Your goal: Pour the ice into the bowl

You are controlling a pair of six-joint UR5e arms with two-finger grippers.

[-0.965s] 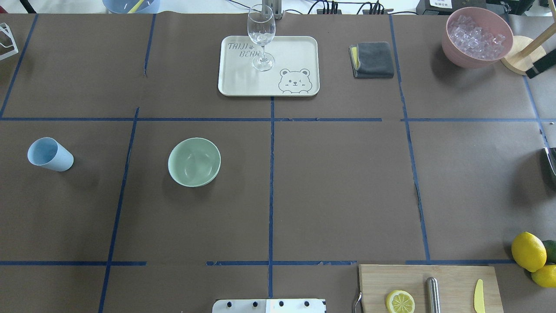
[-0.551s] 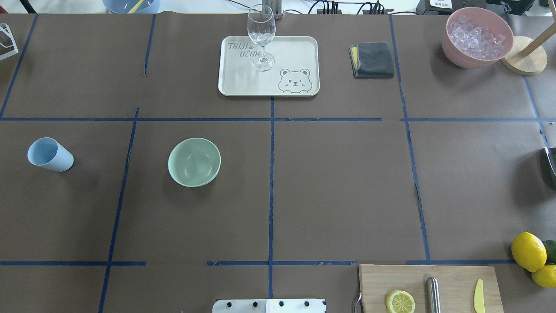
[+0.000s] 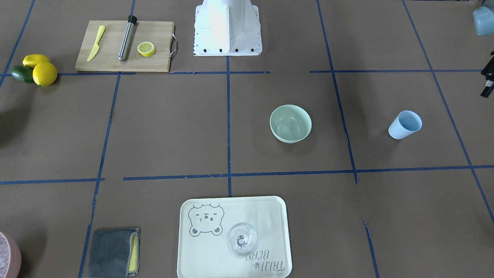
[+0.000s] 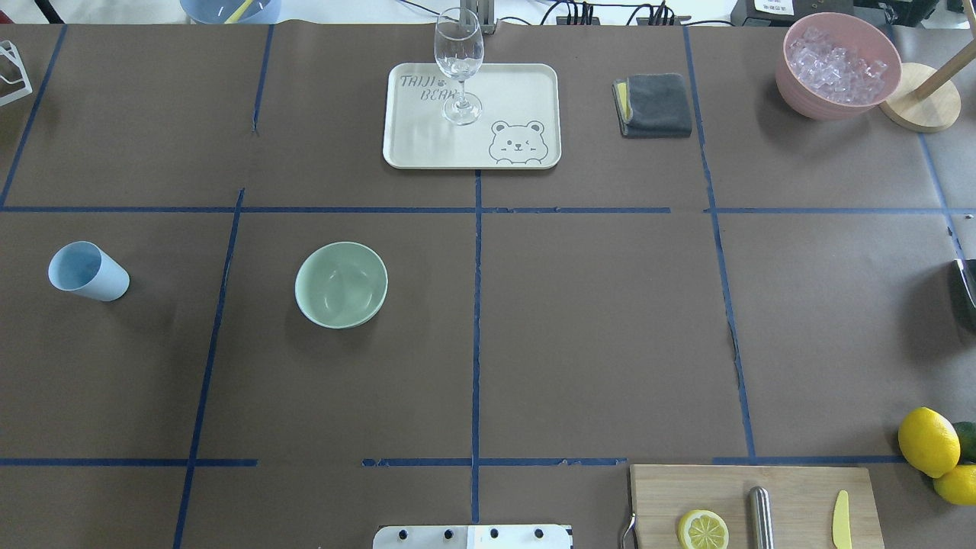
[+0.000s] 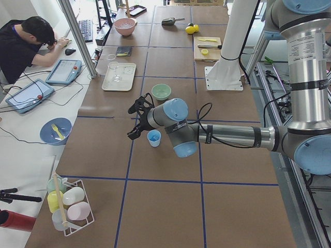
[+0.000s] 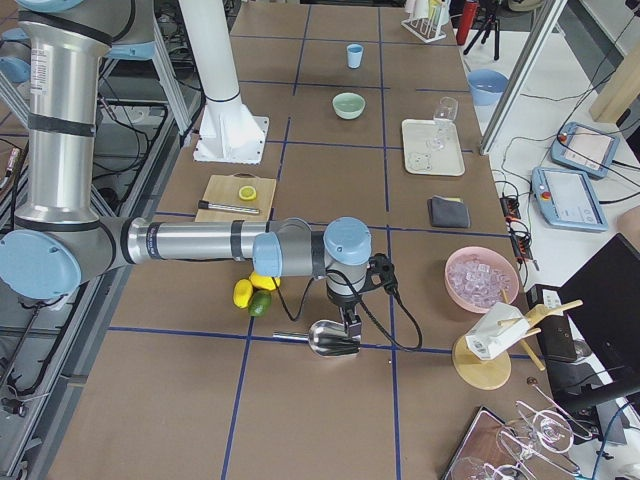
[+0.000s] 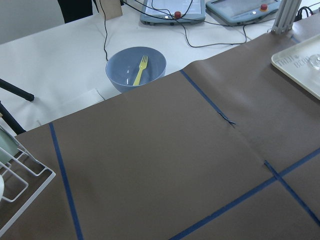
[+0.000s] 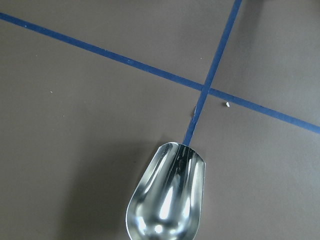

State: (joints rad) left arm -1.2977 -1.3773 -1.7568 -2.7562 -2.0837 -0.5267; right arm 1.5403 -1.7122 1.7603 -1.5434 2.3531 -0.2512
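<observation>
brown paper table (image 4: 595, 320) holds the round pale green bowl (image 4: 341, 284), well apart from the light blue cup (image 4: 88, 271). the left gripper (image 5: 134, 120) and right gripper (image 6: 348, 330) jaws are open.

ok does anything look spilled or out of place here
Nothing spilled. The green bowl sits upright and empty, and the glass stands on its tray. Only oddities: a small tear in the paper, and a white speck near the scoop.
</observation>
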